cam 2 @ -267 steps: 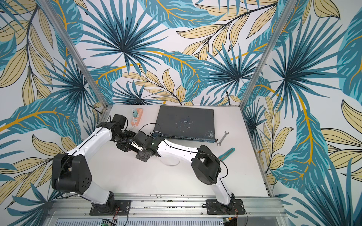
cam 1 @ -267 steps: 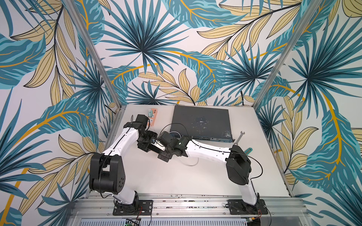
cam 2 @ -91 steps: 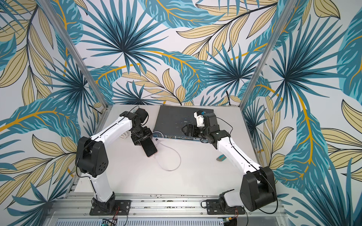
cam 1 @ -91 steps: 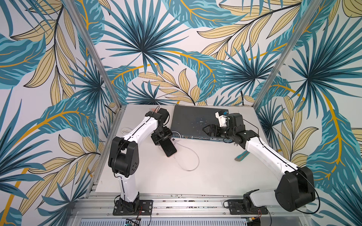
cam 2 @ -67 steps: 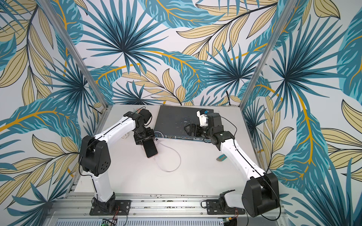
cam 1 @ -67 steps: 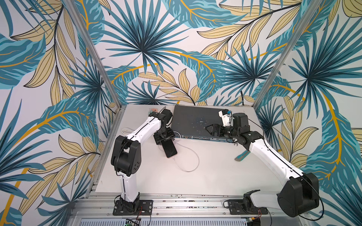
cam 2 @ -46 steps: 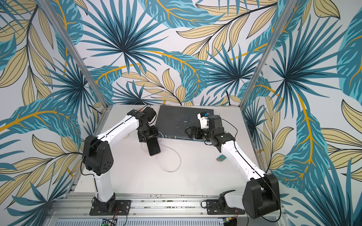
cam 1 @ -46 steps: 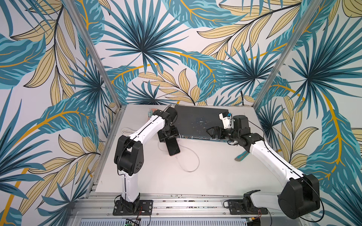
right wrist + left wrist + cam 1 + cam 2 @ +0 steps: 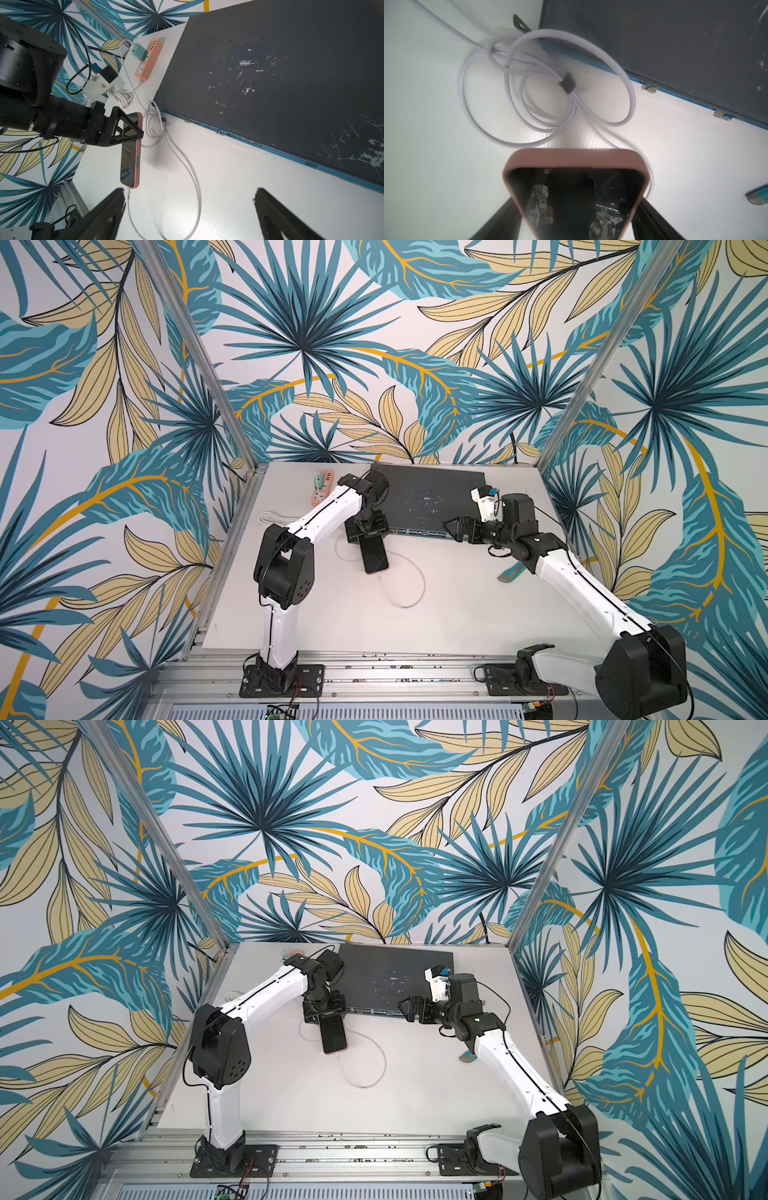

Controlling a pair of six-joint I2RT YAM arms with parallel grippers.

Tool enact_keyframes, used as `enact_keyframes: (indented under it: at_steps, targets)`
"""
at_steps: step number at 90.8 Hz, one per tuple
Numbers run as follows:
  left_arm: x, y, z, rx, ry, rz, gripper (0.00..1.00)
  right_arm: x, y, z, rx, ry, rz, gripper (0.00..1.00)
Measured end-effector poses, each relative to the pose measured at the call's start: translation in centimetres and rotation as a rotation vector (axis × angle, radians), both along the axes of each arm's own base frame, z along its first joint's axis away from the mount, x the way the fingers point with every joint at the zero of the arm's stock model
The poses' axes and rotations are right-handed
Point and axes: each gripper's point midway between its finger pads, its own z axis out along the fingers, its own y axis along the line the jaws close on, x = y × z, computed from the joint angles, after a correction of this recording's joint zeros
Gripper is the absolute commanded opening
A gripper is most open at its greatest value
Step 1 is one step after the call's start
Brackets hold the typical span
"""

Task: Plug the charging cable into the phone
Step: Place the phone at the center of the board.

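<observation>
Charging cable: thin, white, lying in a loose loop on the table. Its connector looks seated in the near end of the phone.

Phone: pink-cased, screen up, just in front of the network switch. The jaws of the left gripper are clamped across its far end. Whether it rests on the table or hangs just above cannot be told.

Change: seconds ago both arms crowded over the phone, further left. The right gripper has since backed off to the switch's front edge, jaws wide apart and empty. The left has carried the phone and trailing cable toward the switch.

Status: plugging appears done. Probably only setting down and release remain.
</observation>
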Motion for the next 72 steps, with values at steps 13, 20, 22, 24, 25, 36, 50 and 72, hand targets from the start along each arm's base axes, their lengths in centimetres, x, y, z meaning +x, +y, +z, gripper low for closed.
enact_keyframes:
  at_steps: [13,20,22,24,25,36,50,72]
  targets:
    - [0.5,-1.0,0.0,-0.003,-0.012,-0.015,0.00,-0.1,-0.4,-0.3,-0.005,0.002,-0.006,1.00]
    - [0.4,-1.5,-0.2,-0.001,-0.011,-0.025,0.00,-0.3,-0.8,-0.4,-0.006,0.003,-0.009,1.00]
    - [0.3,-1.7,-0.2,-0.001,-0.011,-0.029,0.00,-0.3,-0.9,-0.5,-0.008,0.004,-0.010,1.00]
    - [0.3,-1.8,-0.2,0.001,-0.009,-0.032,0.00,-0.3,-1.0,-0.5,-0.009,0.005,-0.013,1.00]
    - [0.3,-1.9,-0.3,0.001,-0.010,-0.034,0.00,-0.3,-1.0,-0.5,-0.009,0.004,-0.013,1.00]
    - [-0.1,-2.6,-0.8,0.006,0.000,-0.045,0.00,-0.4,-1.6,-0.4,-0.011,-0.003,-0.020,1.00]
    - [-0.6,-3.3,-1.4,0.017,0.012,-0.051,0.00,-0.6,-2.1,-0.5,-0.015,-0.004,-0.020,1.00]
    - [-1.2,-4.1,-1.7,0.024,0.015,-0.055,0.00,-0.8,-2.7,-1.3,-0.023,0.007,-0.020,1.00]
